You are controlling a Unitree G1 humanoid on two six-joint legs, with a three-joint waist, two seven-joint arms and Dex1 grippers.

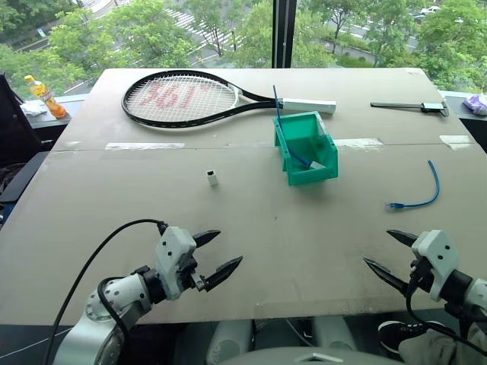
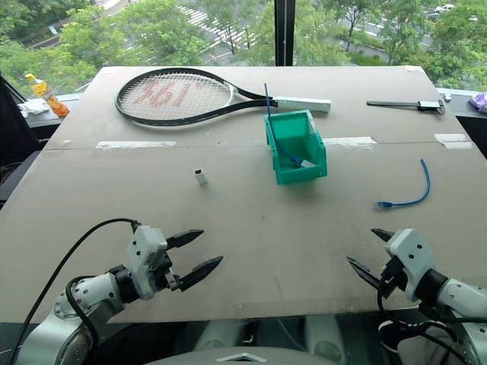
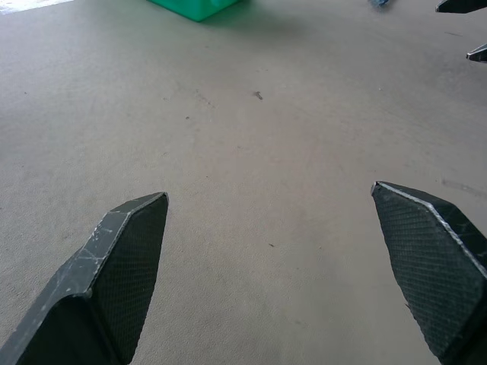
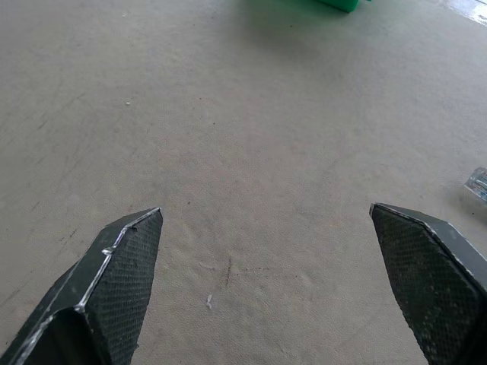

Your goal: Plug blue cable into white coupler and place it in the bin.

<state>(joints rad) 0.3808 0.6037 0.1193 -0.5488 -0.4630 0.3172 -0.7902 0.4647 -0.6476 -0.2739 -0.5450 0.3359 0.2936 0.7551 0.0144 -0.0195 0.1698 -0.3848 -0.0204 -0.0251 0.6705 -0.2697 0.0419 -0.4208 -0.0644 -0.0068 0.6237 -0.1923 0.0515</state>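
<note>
Grey-brown table (image 1: 251, 220) under a big window, trees outside. Head views: teal bin (image 1: 305, 147) sits mid-table toward the far side, cut-away front facing me, with a darker blue cable (image 1: 280, 122) sticking up out of it past the rim. White coupler (image 1: 212, 178) stands alone on the bare table, to the left of the bin and a bit nearer me, touching nothing. Bright blue cable (image 1: 423, 192) lies curved on the right side of the table, well apart from the bin and coupler, one clear plug at its near end. Racket (image 1: 202, 99) lies flat behind the bin, its white handle just behind the bin's back wall. Black tool (image 1: 411, 106) at the far right, orange bottle (image 1: 44, 96) off the table at far left. My left gripper (image 1: 211, 256) hovers over the near left edge, fingers spread wide, nothing between them. My right gripper (image 1: 389, 255) hovers over the near right edge, also spread wide and empty, nearer than the blue cable and not touching it.

Left wrist view: my two black fingers (image 3: 125, 262) wide apart over bare table, green bin corner (image 3: 194, 7) far ahead, tips of the right gripper at the edge.

Right wrist view: fingers (image 4: 122, 274) wide apart over bare table, clear plug of the blue cable (image 4: 478, 182) off to one side, bin corner (image 4: 338, 4) ahead.
</note>
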